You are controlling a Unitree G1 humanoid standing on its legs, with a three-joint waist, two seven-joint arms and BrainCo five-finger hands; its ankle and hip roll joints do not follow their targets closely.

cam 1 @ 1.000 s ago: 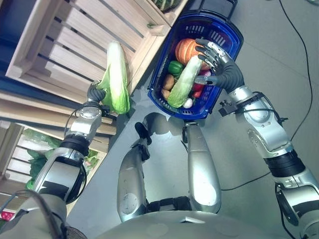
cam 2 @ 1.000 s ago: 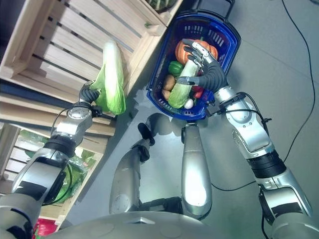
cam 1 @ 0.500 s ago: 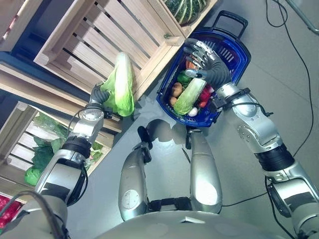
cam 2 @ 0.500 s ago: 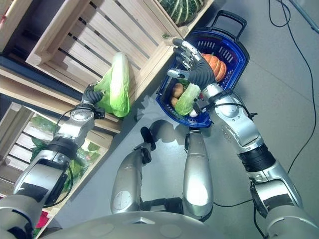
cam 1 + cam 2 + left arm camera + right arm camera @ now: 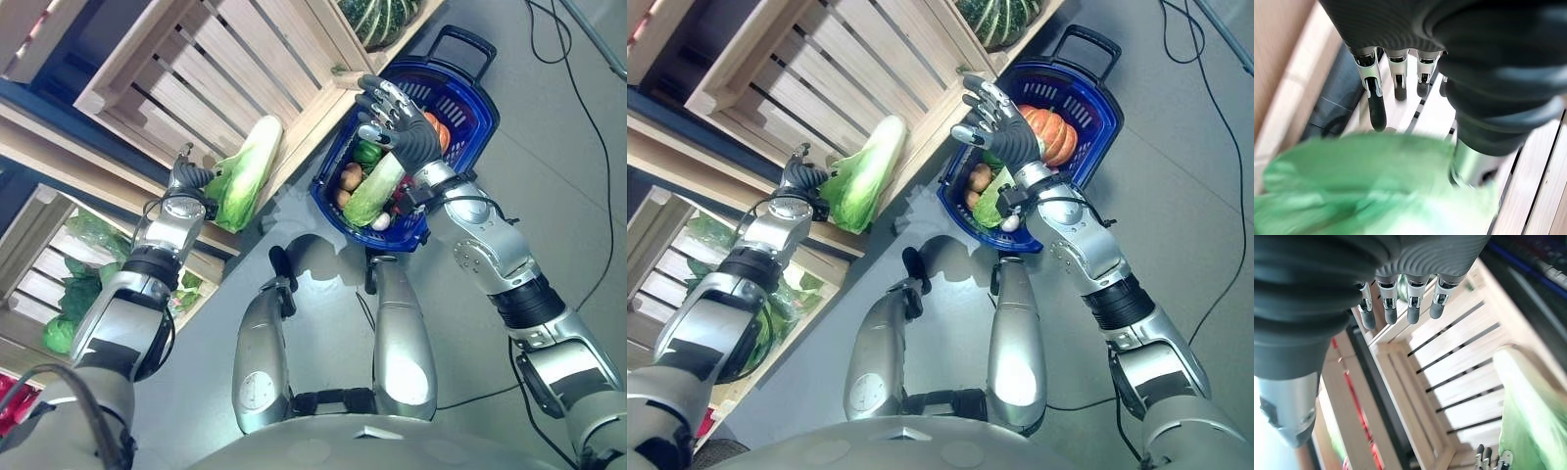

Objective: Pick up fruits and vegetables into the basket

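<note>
My left hand [image 5: 186,181] is opening at the base of a pale green napa cabbage [image 5: 243,174], which it has released tilted in front of the wooden crate; the cabbage [image 5: 1361,181] lies under my left hand's fingers [image 5: 1376,103]. A blue basket [image 5: 468,86] on the floor holds a second napa cabbage [image 5: 372,191], an orange pumpkin [image 5: 1053,132], a green pepper [image 5: 365,152] and potatoes [image 5: 349,178]. My right hand [image 5: 402,127] hovers open, fingers spread, over the basket's left side and holds nothing. Past my right hand's fingers [image 5: 1413,303] I see the released cabbage [image 5: 1533,406].
Slatted wooden crates [image 5: 196,69] stand to the left of the basket, one with a striped green squash [image 5: 377,15] at the top. A lower shelf holds leafy greens [image 5: 78,294]. Grey floor lies to the right, crossed by a thin cable.
The cabbage beside my left hand has tipped from upright to leaning toward the basket. My right hand has moved left across the basket, staying open.
</note>
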